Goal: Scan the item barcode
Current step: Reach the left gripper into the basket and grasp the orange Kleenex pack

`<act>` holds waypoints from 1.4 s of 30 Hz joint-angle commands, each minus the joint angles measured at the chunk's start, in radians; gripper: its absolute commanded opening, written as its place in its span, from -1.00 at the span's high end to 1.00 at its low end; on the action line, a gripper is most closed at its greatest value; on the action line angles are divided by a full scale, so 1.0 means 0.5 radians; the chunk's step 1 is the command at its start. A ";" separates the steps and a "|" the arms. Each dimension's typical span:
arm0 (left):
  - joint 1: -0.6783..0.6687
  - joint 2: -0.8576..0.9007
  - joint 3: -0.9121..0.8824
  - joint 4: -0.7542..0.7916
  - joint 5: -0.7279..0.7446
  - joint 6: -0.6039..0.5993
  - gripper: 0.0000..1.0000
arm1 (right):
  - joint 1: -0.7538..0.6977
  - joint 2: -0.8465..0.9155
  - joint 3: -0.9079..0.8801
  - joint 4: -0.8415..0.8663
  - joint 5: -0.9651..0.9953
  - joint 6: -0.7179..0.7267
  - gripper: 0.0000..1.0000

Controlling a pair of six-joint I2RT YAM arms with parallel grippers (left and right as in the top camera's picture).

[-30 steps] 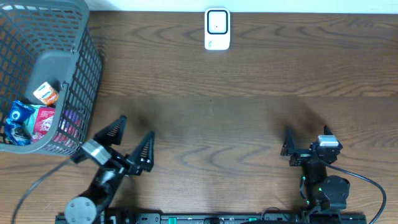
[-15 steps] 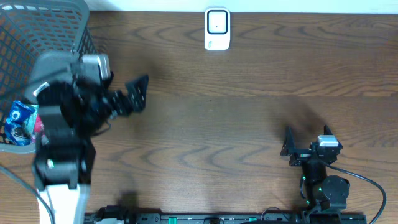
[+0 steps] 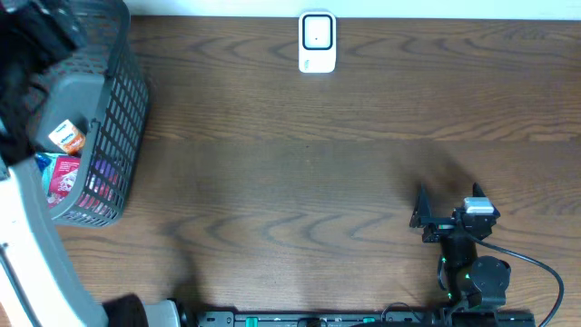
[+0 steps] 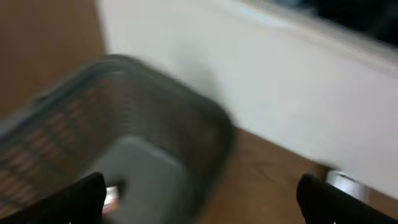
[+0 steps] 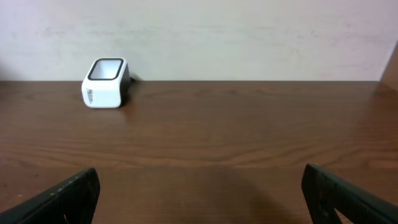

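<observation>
Basket [image 3: 127,100] holds items [image 3: 65,138]; left gripper [image 4: 202,196], jaws spread, above it.

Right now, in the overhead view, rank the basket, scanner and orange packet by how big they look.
1. basket, by far the largest, though the left arm covers part of it
2. scanner
3. orange packet, much smaller
</observation>
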 commanded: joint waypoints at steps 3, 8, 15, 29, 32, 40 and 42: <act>0.145 0.285 0.004 -0.050 -0.343 -0.003 -0.96 | 0.007 -0.012 -0.004 -0.008 -0.018 0.028 -0.98; 0.360 0.532 0.004 -0.182 -0.553 -0.426 -0.96 | 0.007 -0.012 -0.004 -0.008 -0.018 0.028 -0.98; 0.475 0.778 0.004 -0.385 -0.549 -0.578 -0.85 | 0.007 -0.012 -0.004 -0.008 -0.018 0.028 -0.98; 0.311 1.276 -0.018 -0.441 -0.556 -0.567 -0.75 | 0.007 -0.012 -0.004 -0.008 -0.018 0.028 -0.99; 0.304 1.343 -0.018 -0.405 -0.557 -0.560 -0.69 | 0.007 -0.012 -0.004 -0.008 -0.018 0.028 -0.98; 0.298 1.393 -0.029 -0.246 -0.556 -0.462 -0.56 | 0.007 -0.012 -0.004 -0.008 -0.018 0.029 -0.98; 0.294 1.393 -0.048 -0.231 -0.556 -0.462 -0.52 | 0.007 -0.012 -0.004 -0.008 -0.018 0.028 -0.98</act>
